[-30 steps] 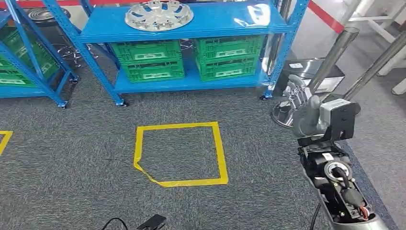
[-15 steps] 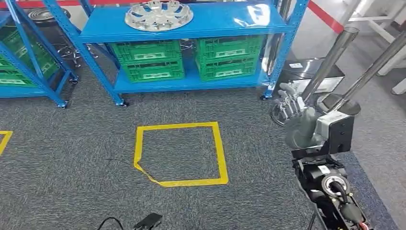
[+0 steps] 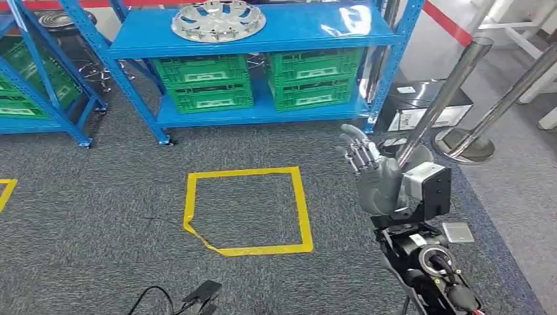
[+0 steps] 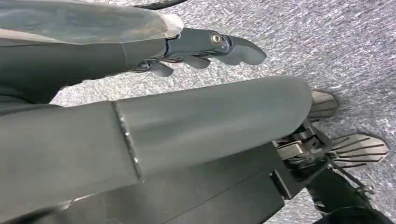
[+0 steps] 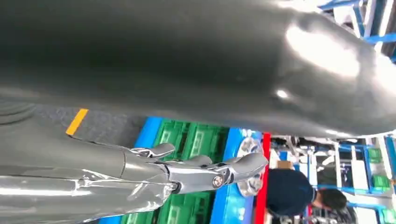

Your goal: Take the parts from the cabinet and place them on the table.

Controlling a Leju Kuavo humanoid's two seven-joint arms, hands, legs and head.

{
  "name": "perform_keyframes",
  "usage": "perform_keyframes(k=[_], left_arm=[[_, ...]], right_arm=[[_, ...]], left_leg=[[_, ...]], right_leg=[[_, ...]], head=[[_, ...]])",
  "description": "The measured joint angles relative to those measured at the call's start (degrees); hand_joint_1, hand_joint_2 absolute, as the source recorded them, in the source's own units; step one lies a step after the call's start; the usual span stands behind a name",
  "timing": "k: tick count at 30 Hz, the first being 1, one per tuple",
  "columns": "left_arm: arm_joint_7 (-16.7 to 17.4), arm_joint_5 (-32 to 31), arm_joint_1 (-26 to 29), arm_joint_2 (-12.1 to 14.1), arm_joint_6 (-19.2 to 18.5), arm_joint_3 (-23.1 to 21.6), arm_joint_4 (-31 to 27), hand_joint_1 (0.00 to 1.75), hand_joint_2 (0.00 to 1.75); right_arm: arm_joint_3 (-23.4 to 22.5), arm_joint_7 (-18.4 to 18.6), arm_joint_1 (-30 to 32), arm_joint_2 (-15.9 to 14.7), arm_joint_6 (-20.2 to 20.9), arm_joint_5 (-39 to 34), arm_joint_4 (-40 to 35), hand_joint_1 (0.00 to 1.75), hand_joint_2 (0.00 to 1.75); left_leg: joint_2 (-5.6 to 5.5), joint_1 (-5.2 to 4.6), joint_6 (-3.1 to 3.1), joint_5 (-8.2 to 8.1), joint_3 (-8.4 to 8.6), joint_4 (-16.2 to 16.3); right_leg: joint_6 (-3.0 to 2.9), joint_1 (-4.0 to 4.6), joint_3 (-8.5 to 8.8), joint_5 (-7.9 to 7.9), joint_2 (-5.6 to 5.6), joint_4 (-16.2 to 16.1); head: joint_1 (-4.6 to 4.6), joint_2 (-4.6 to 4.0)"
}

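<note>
Reaching toward the hubcap point(image 3: 218, 20) at 11 o'clock on the blue cabinet point(image 3: 276, 33), right hand point(image 3: 369, 172) spread wide, holding nothing, readying a grasp.

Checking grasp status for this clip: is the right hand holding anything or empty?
Empty. The right hand is raised over the carpet with fingers spread, nothing between them.

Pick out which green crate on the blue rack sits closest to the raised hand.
The right-hand green plastic crate on the lower shelf; its twin sits further left.
</note>
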Motion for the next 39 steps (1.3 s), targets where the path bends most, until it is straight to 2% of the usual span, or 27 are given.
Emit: perform_keyframes(k=[7, 13, 16, 22, 24, 25, 26, 27, 29, 30, 31, 32, 33, 34, 35, 36, 37, 39], left_arm=[[-2.99, 0.77, -0.48, 0.02, 2.47, 0.02, 0.00, 0.00, 0.00], [0.11, 2.16, 0.78, -0.48, 4.07, 0.41, 0.00, 0.00, 0.00], [-0.18, 4.65, 1.81, -0.94, 4.22, 1.66, 0.02, 0.00, 0.00], [-0.06, 6.56, 3.14, -1.42, 4.20, 3.65, 0.07, 0.00, 0.00], [-0.04, 6.51, 3.22, -1.38, 4.20, 4.20, 0.13, 0.00, 0.00], [-0.09, 6.54, 3.16, -1.42, 4.17, 4.28, 0.15, 0.00, 0.00], [-0.31, 6.60, 3.16, -1.46, 4.17, 4.33, 0.15, 0.00, 0.00], [-0.76, 6.80, 3.14, -1.49, 4.17, 4.41, 0.15, 0.00, 0.00], [-1.71, 7.43, 3.11, -1.64, 4.15, 5.03, 0.15, 0.00, 0.00], [-2.10, 7.67, 3.10, -1.66, 4.11, 5.35, 0.15, 0.00, 0.00], [-2.38, 7.76, 3.11, -1.75, 4.09, 5.51, 0.15, 0.00, 0.00], [-2.49, 7.76, 3.11, -1.86, 4.09, 5.68, 0.15, 0.00, 0.00], [-2.51, 7.76, 3.09, -1.99, 4.09, 5.75, 0.15, 0.00, 0.00], [-2.51, 7.76, 3.06, -2.05, 4.09, 5.77, 0.15, 0.00, 0.00], [-2.51, 7.76, 3.04, -2.14, 4.09, 5.79, 0.15, 0.00, 0.00], [-2.49, 7.76, 2.86, -2.12, 4.09, 5.84, 0.20, 0.00, 0.00], [-2.40, 7.74, 2.62, -2.16, 4.09, 5.88, 0.20, 0.00, 0.00], [-2.38, 7.74, 2.45, -2.32, 4.09, 5.97, 0.22, 0.00, 0.00]], right_arm=[[1.09, 1.07, 0.00, 0.04, 0.37, -0.57, 0.11, 0.00, 0.00], [1.09, 3.80, 0.68, -0.04, 0.83, -0.68, -0.39, 0.00, 0.00], [1.09, 4.18, 0.90, -0.11, 0.94, -0.66, -0.46, 0.00, 0.00], [0.89, 4.13, 1.34, -0.59, -0.68, 0.37, -0.48, 0.00, 0.00], [0.76, 4.53, 1.45, -0.74, -1.77, 0.55, -1.05, 0.00, 0.00], [0.76, 4.77, 1.43, -0.81, -2.17, 0.55, -1.51, 0.00, 0.00], [0.74, 5.01, 1.57, -1.03, -2.45, 0.55, -1.92, 0.00, 0.00], [0.76, 5.18, 1.58, -1.12, -2.56, 0.55, -2.23, 0.00, 0.00], [0.85, 5.22, 1.87, -1.27, -2.56, 0.33, -2.25, 0.00, 0.00], [0.90, 5.12, 2.05, -1.38, -2.51, 0.26, -2.25, 0.00, 0.00], [0.94, 5.05, 2.04, -1.44, -2.49, 0.26, -2.23, 0.00, 0.00], [0.94, 4.96, 1.99, -1.51, -2.43, 0.26, -2.23, 0.00, 0.00], [0.92, 4.90, 1.92, -1.51, -2.43, 0.26, -2.23, 0.00, 0.00], [0.94, 4.83, 1.88, -1.51, -2.40, 0.26, -2.23, 0.00, 0.00], [0.94, 4.74, 1.81, -1.53, -2.36, 0.15, -2.23, 0.00, 0.00], [0.98, 4.70, 1.70, -1.60, -2.36, 0.02, -2.19, 0.00, 0.00], [1.03, 4.59, 1.56, -1.60, -2.34, -0.02, -2.27, 0.00, 0.00], [0.98, 4.57, 1.75, -1.62, -2.38, -0.24, -2.30, 0.00, 0.00]], left_leg=[[0.00, 0.00, 0.00, 0.00, 0.00, 0.01], [0.02, -0.13, 0.03, -0.03, -0.04, 0.17], [0.03, -0.26, 0.12, -0.09, -0.09, 0.25], [0.03, -0.47, 0.50, -0.22, -0.32, 0.68], [0.03, -0.54, 0.81, -0.21, -0.43, 0.62], [-0.01, 0.05, 1.28, 0.14, -0.12, -0.31], [0.21, 0.31, 1.45, 0.42, 0.38, -0.88], [0.21, 0.35, 1.62, 0.47, 0.59, -1.10], [0.30, 0.35, 1.72, 0.37, 0.68, -1.09], [0.30, 0.36, 1.73, 0.22, 0.75, -1.07], [0.27, 0.38, 1.64, 0.02, 0.93, -1.06], [0.20, 0.47, 1.49, -0.25, 1.31, -1.04], [0.11, 0.60, 1.24, -0.65, 1.82, -1.01], [0.02, 0.77, 0.93, -1.17, 2.54, -0.92], [-0.03, 0.91, 0.52, -1.88, 3.23, -0.83], [-0.06, 0.67, 0.18, -2.13, 3.06, -0.85], [-0.08, 0.65, -0.12, -2.32, 2.76, -0.28], [-0.04, 0.70, -0.47, -2.36, 2.65, -0.71]], right_leg=[[0.00, 0.00, 0.00, 0.00, 0.00, -0.03], [0.08, -0.05, -0.01, 0.05, 0.03, -0.12], [0.11, -0.07, -0.03, 0.05, 0.03, -0.12], [0.69, -0.28, -0.03, 0.19, 0.03, -0.14], [1.09, -0.35, 0.03, 0.30, 0.04, -0.51], [1.36, 0.02, 0.14, 0.25, 0.06, -0.57], [1.60, -0.25, 0.01, -0.05, 0.02, -0.03], [1.87, -0.18, -1.17, -1.55, 0.02, 2.55], [2.29, -0.45, -6.29, -5.86, -0.02, 12.48], [2.49, -0.54, -8.75, -7.03, -0.02, 16.84], [2.66, -0.69, -9.97, -6.68, -0.04, 18.47], [2.75, -0.88, -9.62, -4.93, -0.05, 16.99], [2.85, -1.00, -8.07, -2.14, -0.07, 13.27], [2.96, -1.11, -5.62, 1.16, -0.10, 7.96], [3.10, -1.30, -3.30, 3.62, -0.12, 2.13], [3.06, -0.86, -2.50, 2.24, 0.14, 2.14], [2.22, -0.93, -2.02, 1.44, 0.13, 0.52], [1.18, -0.53, -2.50, 0.97, 0.26, 1.17]], head=[[0.02, 0.00], [0.02, 0.00], [-0.04, 0.00], [-0.09, 0.00], [-0.13, 0.00], [-0.15, 0.00], [-0.07, 0.00], [0.13, 0.00], [0.48, 0.00], [0.48, 0.00], [0.57, 0.00], [0.66, 0.00], [0.63, 0.00], [0.70, 0.00], [0.76, 0.00], [0.76, -0.02], [0.66, 0.00], [0.33, 0.00]])
